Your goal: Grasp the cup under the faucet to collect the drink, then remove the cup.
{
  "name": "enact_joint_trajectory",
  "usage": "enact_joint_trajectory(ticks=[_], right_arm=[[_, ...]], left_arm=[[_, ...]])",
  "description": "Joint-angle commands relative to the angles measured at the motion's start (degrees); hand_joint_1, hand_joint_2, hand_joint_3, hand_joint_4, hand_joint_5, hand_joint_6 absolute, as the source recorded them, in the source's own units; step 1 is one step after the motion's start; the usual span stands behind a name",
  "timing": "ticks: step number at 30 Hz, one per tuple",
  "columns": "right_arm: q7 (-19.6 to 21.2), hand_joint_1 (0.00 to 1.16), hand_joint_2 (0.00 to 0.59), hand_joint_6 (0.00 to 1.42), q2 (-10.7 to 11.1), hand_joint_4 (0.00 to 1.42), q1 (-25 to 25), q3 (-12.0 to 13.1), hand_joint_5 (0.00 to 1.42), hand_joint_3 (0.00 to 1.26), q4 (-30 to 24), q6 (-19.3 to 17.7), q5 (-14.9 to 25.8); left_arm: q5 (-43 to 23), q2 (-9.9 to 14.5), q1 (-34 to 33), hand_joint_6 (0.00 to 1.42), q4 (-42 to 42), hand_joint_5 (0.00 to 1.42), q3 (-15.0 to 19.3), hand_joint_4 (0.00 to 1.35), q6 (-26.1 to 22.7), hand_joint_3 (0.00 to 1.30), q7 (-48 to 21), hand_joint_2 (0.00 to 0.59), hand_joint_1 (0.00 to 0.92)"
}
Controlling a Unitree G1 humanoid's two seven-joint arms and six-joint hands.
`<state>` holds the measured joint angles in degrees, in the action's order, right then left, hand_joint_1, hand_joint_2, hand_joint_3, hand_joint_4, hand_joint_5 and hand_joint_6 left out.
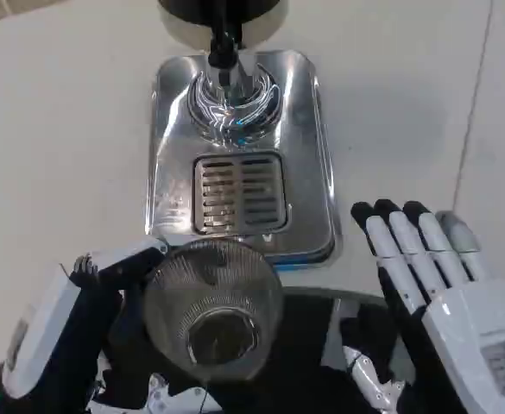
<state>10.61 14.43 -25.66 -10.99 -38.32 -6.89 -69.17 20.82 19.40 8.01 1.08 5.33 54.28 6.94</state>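
Risk gathers around the cup, which we see held low in the frame, near the front edge of the steel drip tray and well short of the faucet at the top. We judge that the cup could arrive off-centre under the spout, so that drink would run onto the grate or the desk rather than into it; the cause would be the tilt we see now, with the cup's mouth turned toward the camera and not upright. A slip is the other danger: the ribbed, clear wall looks smooth, and the left robot hand clasps it only from one side, fingers wrapped against the cup's left wall. How firmly those fingers close we cannot tell, since the cup hides part of them. The right robot hand hovers beside the tray's right corner, fingers straight, held close together and pointing away from us, holding nothing and touching nothing that we can make out. It stands apart from the cup.
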Motion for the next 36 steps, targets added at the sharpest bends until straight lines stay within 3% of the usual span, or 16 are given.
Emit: enact_joint_trajectory(ticks=[1, 12, 24, 30, 36], right_arm=[[-1.49, 0.22, 0.576, 0.00, -1.39, 0.00, 0.62, -0.24, 0.00, 0.00, 0.87, 1.68, -0.11], [-1.56, 0.27, 0.562, 0.00, -3.36, 0.00, 4.02, -1.49, 0.00, 0.00, 3.63, 4.41, -0.72], [-0.32, 0.29, 0.562, 0.00, -5.46, 0.00, -0.03, -1.61, 0.00, 0.00, 0.41, 6.01, -1.37], [-0.75, 0.29, 0.556, 0.00, -7.83, 0.00, -1.51, -2.68, 0.00, 0.00, -0.78, 8.09, -3.38], [-2.41, 0.29, 0.553, 0.00, -8.79, 0.00, -1.78, -3.83, 0.00, 0.00, -2.17, 8.95, -5.13]], left_arm=[[-0.72, -0.89, -0.78, 1.42, -0.61, 1.20, 0.38, 1.12, -0.38, 1.02, 0.13, 0.000, 0.759], [-0.85, -1.50, -1.93, 1.42, 0.43, 1.20, 0.44, 1.12, -2.33, 1.02, 0.01, 0.000, 0.758], [3.68, -6.36, -8.59, 1.42, 2.44, 1.20, -1.80, 1.10, -7.96, 1.02, 2.45, 0.000, 0.758], [6.18, -5.81, -18.31, 1.42, 12.98, 1.20, -1.59, 1.10, -10.65, 1.02, 6.19, 0.000, 0.758], [9.44, -3.38, -26.79, 1.42, 24.30, 1.20, -3.26, 1.10, -10.48, 1.02, 10.67, 0.000, 0.758]])
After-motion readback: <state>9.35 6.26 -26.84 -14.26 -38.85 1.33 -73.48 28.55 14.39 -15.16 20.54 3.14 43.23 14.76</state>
